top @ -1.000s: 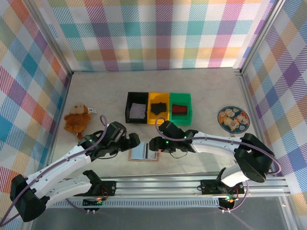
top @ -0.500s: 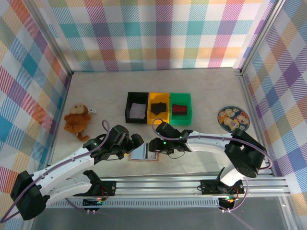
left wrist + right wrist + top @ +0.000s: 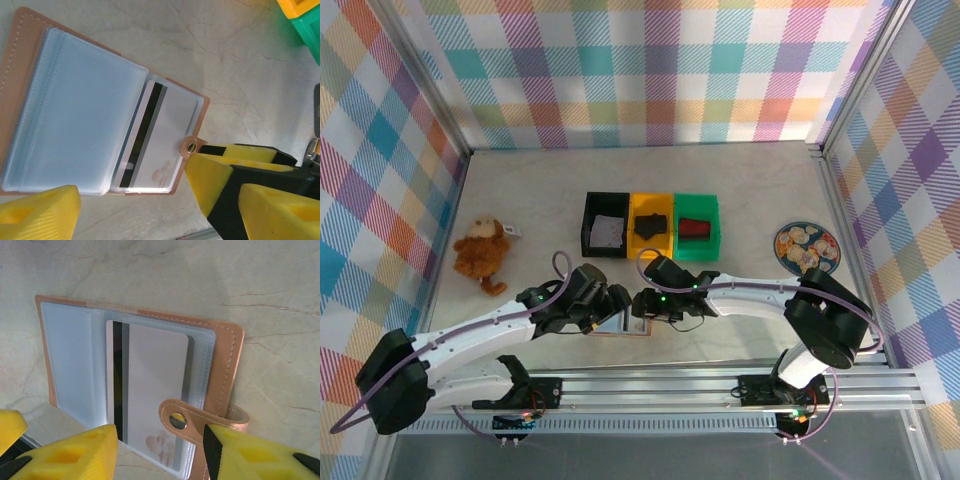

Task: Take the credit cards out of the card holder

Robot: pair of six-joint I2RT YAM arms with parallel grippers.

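Observation:
The pinkish-tan card holder [image 3: 617, 323] lies open on the table near the front edge, pale blue-grey sleeves up. One white credit card [image 3: 150, 385] with a black stripe sits in the right-hand sleeve [image 3: 160, 135]. The snap strap [image 3: 177, 420] curls over that card's end. My left gripper [image 3: 609, 304] hangs open over the holder's left side, its fingers [image 3: 37, 212] wide apart. My right gripper [image 3: 642, 304] is open too, low over the right side, one finger [image 3: 260, 455] beside the strap and the other [image 3: 65, 455] off the holder's edge. Neither holds anything.
Behind the holder stand a black bin [image 3: 590, 224], a yellow bin [image 3: 651, 205] with a black wallet-like item and a green bin [image 3: 698, 204] with a dark red one. A plush monkey [image 3: 482, 250] sits at the left, a patterned plate [image 3: 806, 247] at the right.
My left gripper has moved right and come in over the holder's left side. The right gripper has shifted only slightly, and the holder lies where it was.

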